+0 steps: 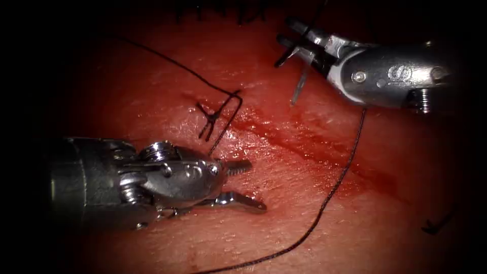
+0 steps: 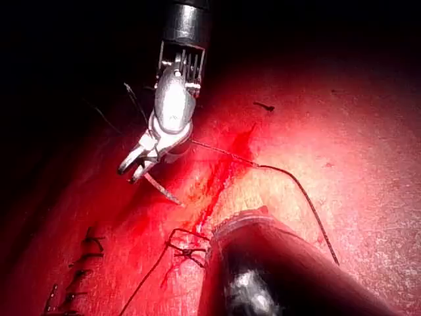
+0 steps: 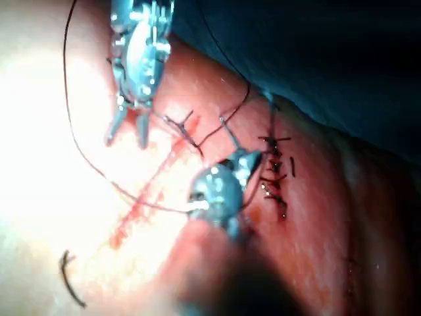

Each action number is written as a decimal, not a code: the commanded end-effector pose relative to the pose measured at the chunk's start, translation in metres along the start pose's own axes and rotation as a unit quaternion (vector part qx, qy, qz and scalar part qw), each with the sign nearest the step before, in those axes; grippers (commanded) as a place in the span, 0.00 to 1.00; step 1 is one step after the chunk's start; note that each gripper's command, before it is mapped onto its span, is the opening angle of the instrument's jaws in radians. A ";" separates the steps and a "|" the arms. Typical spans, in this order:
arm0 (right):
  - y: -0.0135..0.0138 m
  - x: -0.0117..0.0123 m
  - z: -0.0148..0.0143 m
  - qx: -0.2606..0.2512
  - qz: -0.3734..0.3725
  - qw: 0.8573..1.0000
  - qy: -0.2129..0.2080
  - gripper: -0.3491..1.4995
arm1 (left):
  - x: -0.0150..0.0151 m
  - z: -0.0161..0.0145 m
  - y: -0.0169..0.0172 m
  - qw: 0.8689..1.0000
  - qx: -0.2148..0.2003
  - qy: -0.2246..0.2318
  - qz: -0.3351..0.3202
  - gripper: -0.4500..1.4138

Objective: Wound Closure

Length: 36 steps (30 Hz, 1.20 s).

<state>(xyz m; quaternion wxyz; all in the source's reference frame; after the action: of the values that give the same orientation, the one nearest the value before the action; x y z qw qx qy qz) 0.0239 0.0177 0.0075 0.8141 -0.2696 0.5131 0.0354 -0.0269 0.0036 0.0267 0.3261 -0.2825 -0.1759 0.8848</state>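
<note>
The left arm's steel needle driver (image 1: 246, 185) hovered low over the glistening red pork tissue (image 1: 284, 213), jaws spread wide and empty, just near of the knotted black stitch (image 1: 215, 117) at the cut's left end. The right arm's steel needle driver (image 1: 294, 43) stood far and to the right, jaws closed on the thin curved silver needle (image 1: 300, 83), gripped near one end, the rest hanging clear of the tissue. Black braided thread (image 1: 335, 187) trailed from it across the dark, wet cut (image 1: 314, 147). Judged from this, one stitch was tied and another was being set up; that would call for an accurate needle angle at the cut's edge.
</note>
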 end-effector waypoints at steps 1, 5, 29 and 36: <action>-0.0005 -0.0001 0.0007 0.000 0.001 1.000 0.000 0.00 | 0.0002 0.0008 0.0001 1.000 0.000 0.000 0.000 0.41; -0.0006 -0.0002 0.0007 0.000 0.000 1.000 -0.001 0.00 | 0.0002 0.0008 0.0002 1.000 0.000 0.000 0.003 0.41; -0.0026 -0.0013 0.0005 0.019 -0.029 0.999 0.000 0.00 | 0.0008 0.0001 0.0007 1.000 -0.003 0.000 0.006 0.41; -0.0036 -0.0005 0.0005 0.023 -0.045 0.999 0.014 0.00 | 0.0006 -0.0001 0.0004 1.000 -0.004 0.000 0.007 0.40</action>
<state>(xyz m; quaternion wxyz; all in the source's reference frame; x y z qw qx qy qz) 0.0245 0.0151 0.0090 0.8134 -0.2750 0.5123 -0.0184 -0.0267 0.0038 0.0258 0.3180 -0.2846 -0.1780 0.8867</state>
